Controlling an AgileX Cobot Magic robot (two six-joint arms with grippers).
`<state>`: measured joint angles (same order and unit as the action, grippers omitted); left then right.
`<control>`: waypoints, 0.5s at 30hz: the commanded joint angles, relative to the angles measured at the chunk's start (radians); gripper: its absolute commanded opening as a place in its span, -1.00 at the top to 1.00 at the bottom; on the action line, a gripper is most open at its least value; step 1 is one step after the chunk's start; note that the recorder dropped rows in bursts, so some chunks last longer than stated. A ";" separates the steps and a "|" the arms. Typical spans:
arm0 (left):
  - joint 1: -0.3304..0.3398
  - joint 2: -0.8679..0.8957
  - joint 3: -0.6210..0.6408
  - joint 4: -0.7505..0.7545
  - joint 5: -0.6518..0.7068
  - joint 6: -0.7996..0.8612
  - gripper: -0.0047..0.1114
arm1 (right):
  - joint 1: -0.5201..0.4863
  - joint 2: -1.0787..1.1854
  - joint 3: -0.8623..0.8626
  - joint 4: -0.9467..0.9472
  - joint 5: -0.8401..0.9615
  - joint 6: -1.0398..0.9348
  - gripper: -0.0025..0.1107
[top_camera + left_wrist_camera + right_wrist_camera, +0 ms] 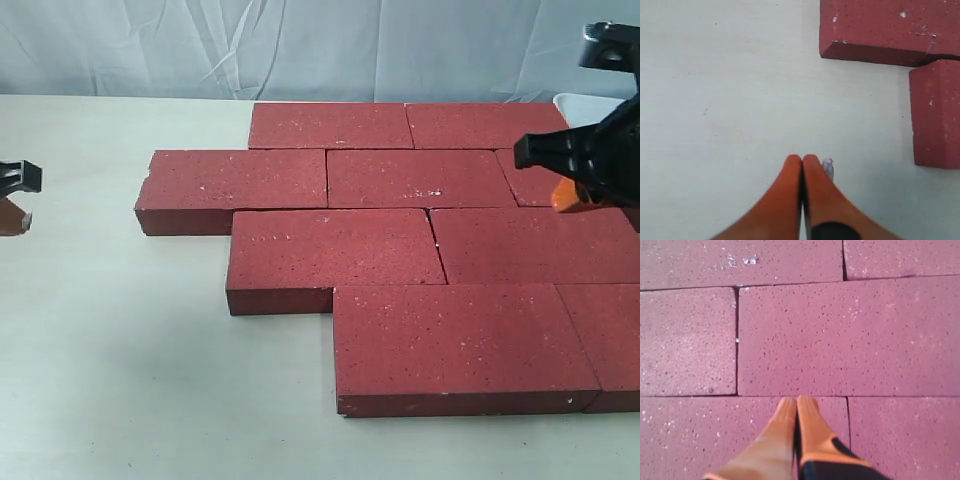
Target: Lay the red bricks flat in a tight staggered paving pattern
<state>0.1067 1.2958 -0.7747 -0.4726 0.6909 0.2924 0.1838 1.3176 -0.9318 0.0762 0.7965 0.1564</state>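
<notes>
Several dark-red bricks [420,240] lie flat on the table in four staggered rows, edges touching. My right gripper [568,200] hovers over the right side of the paving, orange fingers pressed together and holding nothing; its wrist view shows it [797,400] above a brick [850,337] with narrow seams around it. Off the paving at the far left edge, my left gripper [15,220] is shut and empty. Its wrist view shows the shut tips [802,159] over bare table, with two brick corners [935,112] ahead.
The pale table [120,380] stretches left and in front of the bricks. A white container edge [585,102] shows at the back right, behind the right arm. A wrinkled light backdrop hangs behind the table.
</notes>
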 commanded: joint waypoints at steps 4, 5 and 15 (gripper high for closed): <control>0.001 -0.216 0.072 0.010 0.026 -0.003 0.92 | -0.006 -0.206 0.084 0.001 0.046 -0.006 0.97; 0.001 -0.250 0.078 0.019 0.026 -0.003 0.92 | -0.006 -0.235 0.095 0.001 0.049 -0.006 0.97; 0.001 -0.466 0.100 -0.053 0.022 -0.003 0.92 | -0.006 -0.509 0.170 -0.010 0.120 -0.006 0.97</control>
<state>0.1067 0.8762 -0.6787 -0.5023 0.7208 0.2924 0.1838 0.8775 -0.7751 0.0798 0.8924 0.1541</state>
